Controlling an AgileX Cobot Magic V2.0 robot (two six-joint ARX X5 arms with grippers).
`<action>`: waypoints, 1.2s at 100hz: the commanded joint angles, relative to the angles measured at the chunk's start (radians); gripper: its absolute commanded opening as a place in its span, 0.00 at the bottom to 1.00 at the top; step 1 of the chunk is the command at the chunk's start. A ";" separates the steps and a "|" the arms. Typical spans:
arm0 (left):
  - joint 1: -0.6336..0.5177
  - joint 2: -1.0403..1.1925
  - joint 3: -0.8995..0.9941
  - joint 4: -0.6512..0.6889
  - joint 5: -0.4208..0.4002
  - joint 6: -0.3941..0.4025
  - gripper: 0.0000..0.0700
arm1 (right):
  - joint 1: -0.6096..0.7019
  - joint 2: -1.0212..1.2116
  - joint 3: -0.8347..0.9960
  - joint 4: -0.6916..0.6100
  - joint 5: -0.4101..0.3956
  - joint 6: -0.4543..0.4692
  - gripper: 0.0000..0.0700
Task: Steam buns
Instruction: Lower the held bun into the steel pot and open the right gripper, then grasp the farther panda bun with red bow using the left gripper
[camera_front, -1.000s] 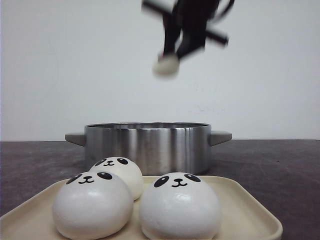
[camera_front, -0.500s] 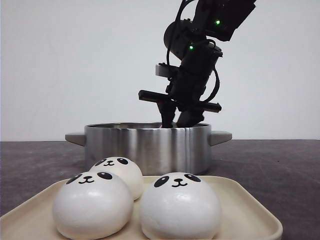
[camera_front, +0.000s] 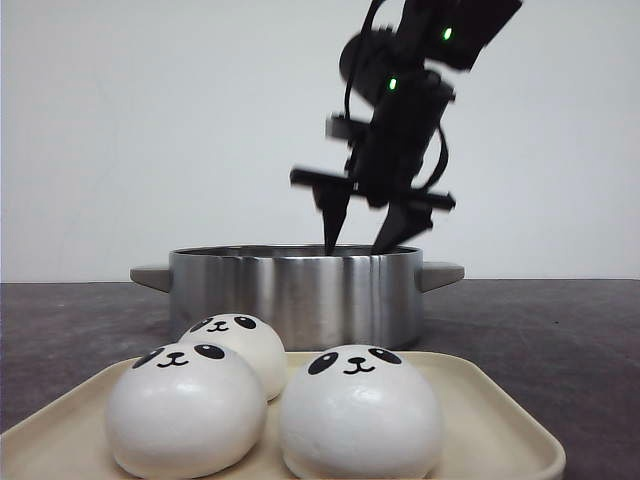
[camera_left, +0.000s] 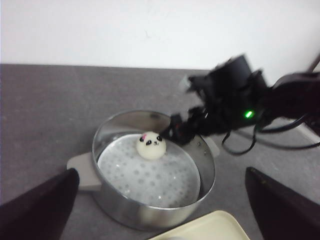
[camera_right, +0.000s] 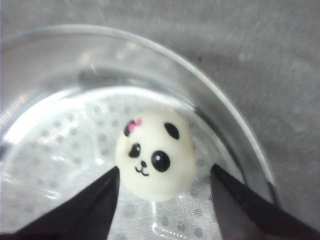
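Dark grey tabletop (camera_front: 560, 340) runs back to a plain white wall, and on it you have a steel pot (camera_front: 293, 292) with a perforated steamer plate (camera_left: 150, 175) inside. Your right gripper (camera_front: 365, 237) hangs just above the pot's rim with its fingers spread apart and nothing between them. Directly below that gripper, one bun (camera_right: 155, 154) sits on the steamer plate, a panda face with a small pink bow; in the right wrist view it lies between the two finger tips but clear of both.

Nearer the camera than the gripper and the pot, a cream tray (camera_front: 500, 420) carries three more buns: one at front left (camera_front: 185, 408), one at front right (camera_front: 360, 410), and one behind them (camera_front: 240, 345).

Your left gripper (camera_left: 160, 210) is raised well back from the pot, its fingers wide apart and holding nothing; the pot and the tray's corner lie between them in its wrist view.
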 joint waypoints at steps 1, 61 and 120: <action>-0.011 0.025 0.013 -0.003 -0.002 -0.006 0.95 | 0.005 -0.079 0.020 -0.005 0.002 -0.012 0.00; -0.298 0.684 0.013 -0.039 0.053 -0.109 0.82 | 0.219 -0.773 0.020 -0.164 0.103 -0.045 0.01; -0.328 0.976 0.013 0.131 -0.039 -0.174 0.84 | 0.222 -0.833 0.019 -0.290 0.164 -0.039 0.01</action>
